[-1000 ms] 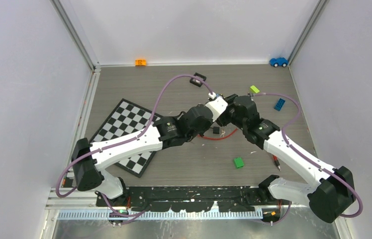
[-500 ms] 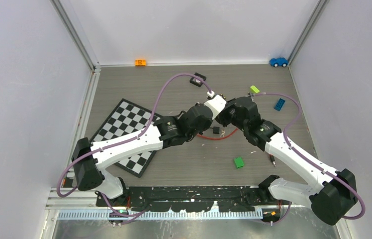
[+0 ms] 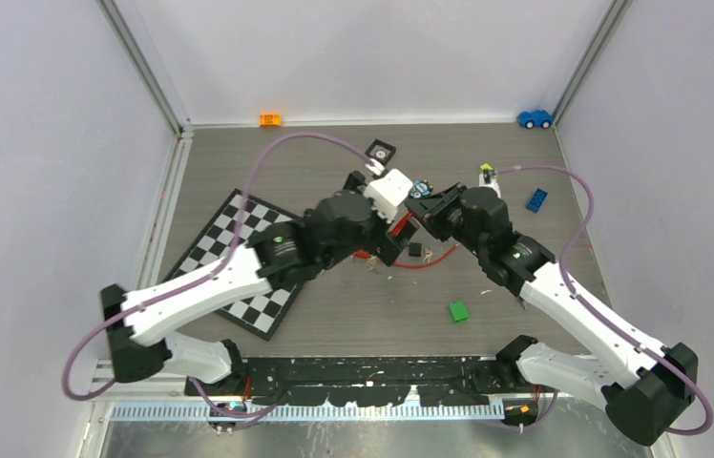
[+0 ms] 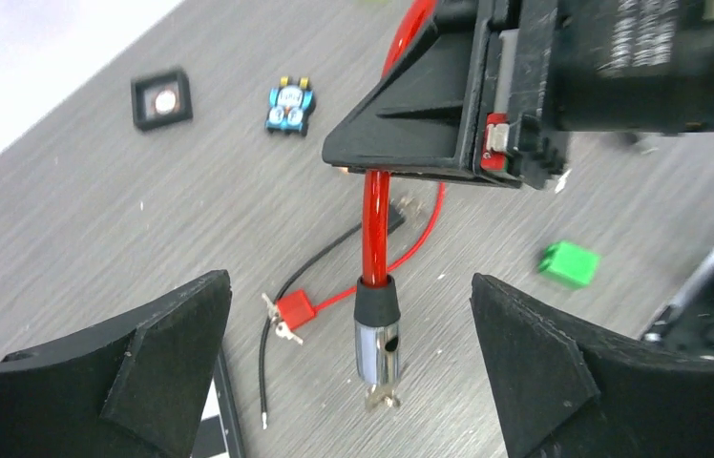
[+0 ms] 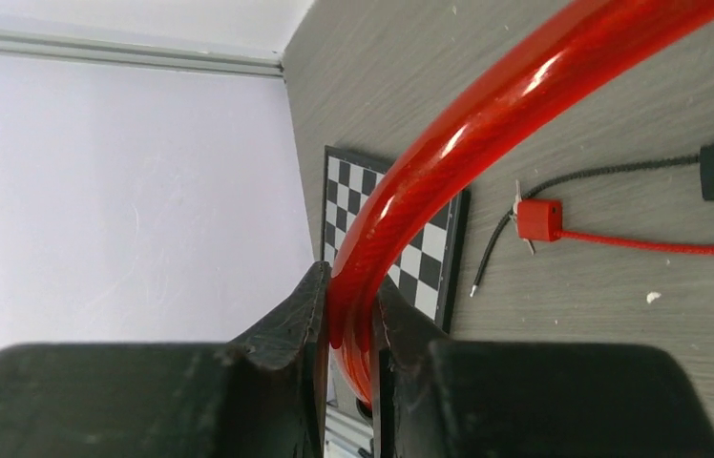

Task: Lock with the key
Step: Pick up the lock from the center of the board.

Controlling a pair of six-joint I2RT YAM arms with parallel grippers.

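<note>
Left gripper (image 4: 348, 281) stands wide open, empty. Right gripper (image 5: 348, 305) pinches the red cable (image 5: 487, 124), key (image 4: 382, 396) at its hanging end. Print on the right gripper is unreadable.

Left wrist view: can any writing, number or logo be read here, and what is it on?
Black housing on the right arm's wrist: lines of small white print, too blurred to read.
Blue toy car: a pattern on its roof, no legible text.
Nothing else in this view bears writing.
</note>
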